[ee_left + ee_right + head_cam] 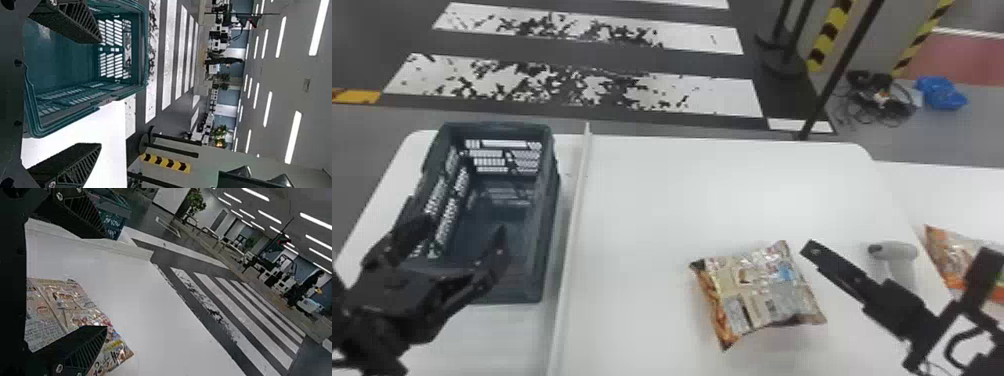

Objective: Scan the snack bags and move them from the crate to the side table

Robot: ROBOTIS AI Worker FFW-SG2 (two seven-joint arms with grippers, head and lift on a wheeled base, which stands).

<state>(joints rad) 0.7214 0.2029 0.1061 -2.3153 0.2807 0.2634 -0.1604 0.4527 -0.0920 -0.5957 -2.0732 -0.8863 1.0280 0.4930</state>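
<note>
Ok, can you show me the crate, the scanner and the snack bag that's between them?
Crate point(546, 225): head view, on its right-hand side wall.
Scanner point(901, 250): head view, on its rounded head.
Snack bag point(757, 292): head view, on the middle of its printed face.

The dark blue-green crate stands upright, open-topped and slotted, at the worktop's left. One shiny, crinkled beige-and-orange bag lies flat and askew right of centre. Beyond the pale grey scanner, an orange-and-clear bag rests on the side worktop.
</note>
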